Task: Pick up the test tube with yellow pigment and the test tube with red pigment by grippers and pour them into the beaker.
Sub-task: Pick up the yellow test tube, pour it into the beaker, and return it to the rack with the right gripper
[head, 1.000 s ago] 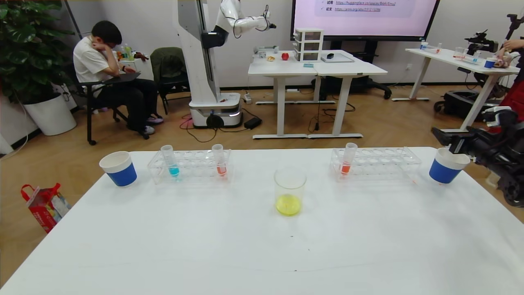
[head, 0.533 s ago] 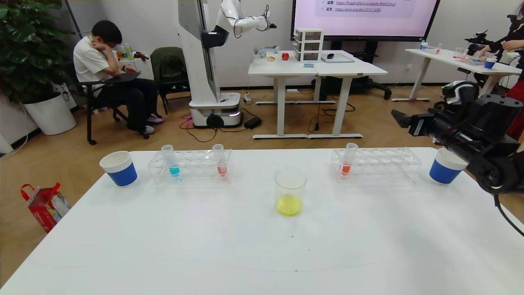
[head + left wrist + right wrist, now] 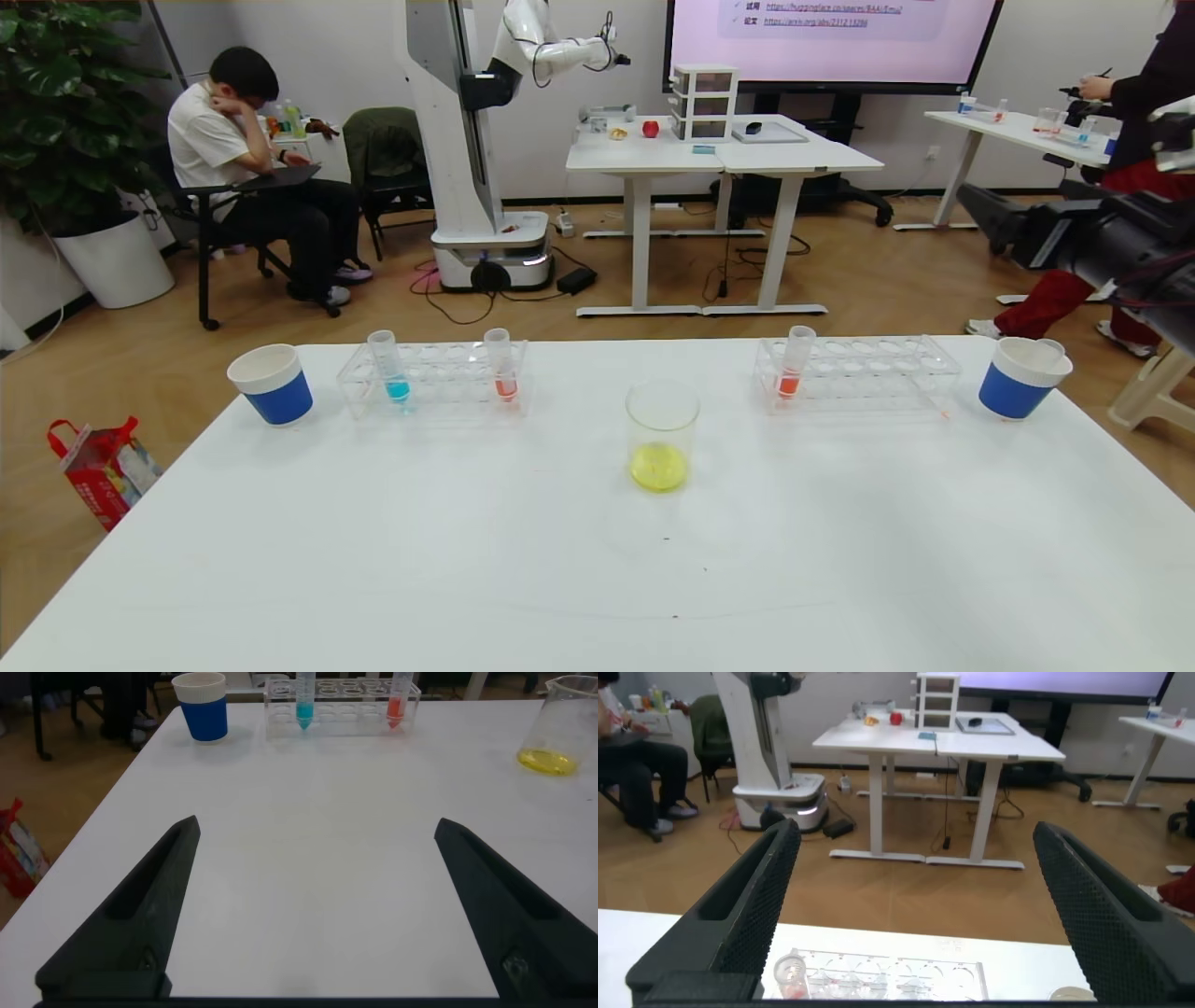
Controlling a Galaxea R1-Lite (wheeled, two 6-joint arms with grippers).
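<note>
The beaker (image 3: 662,411) stands mid-table with yellow liquid in its bottom; it also shows in the left wrist view (image 3: 559,723). No tube with yellow pigment is in view. A red-pigment tube (image 3: 793,362) stands in the right rack (image 3: 868,375), seen also in the right wrist view (image 3: 789,975). Another red tube (image 3: 501,366) and a blue tube (image 3: 391,368) stand in the left rack (image 3: 439,381). My right gripper (image 3: 982,219) is open and empty, high above the table's far right corner (image 3: 915,831). My left gripper (image 3: 316,823) is open and empty over the near left of the table.
Blue cups with white rims stand at the far left (image 3: 271,384) and far right (image 3: 1021,377) of the white table (image 3: 597,560). A person in red trousers (image 3: 1064,289) stands just beyond the right corner. Desks and another robot are behind.
My right arm has risen from beside the right blue cup and drawn back to the right, well above the table. The person behind it has come into view.
</note>
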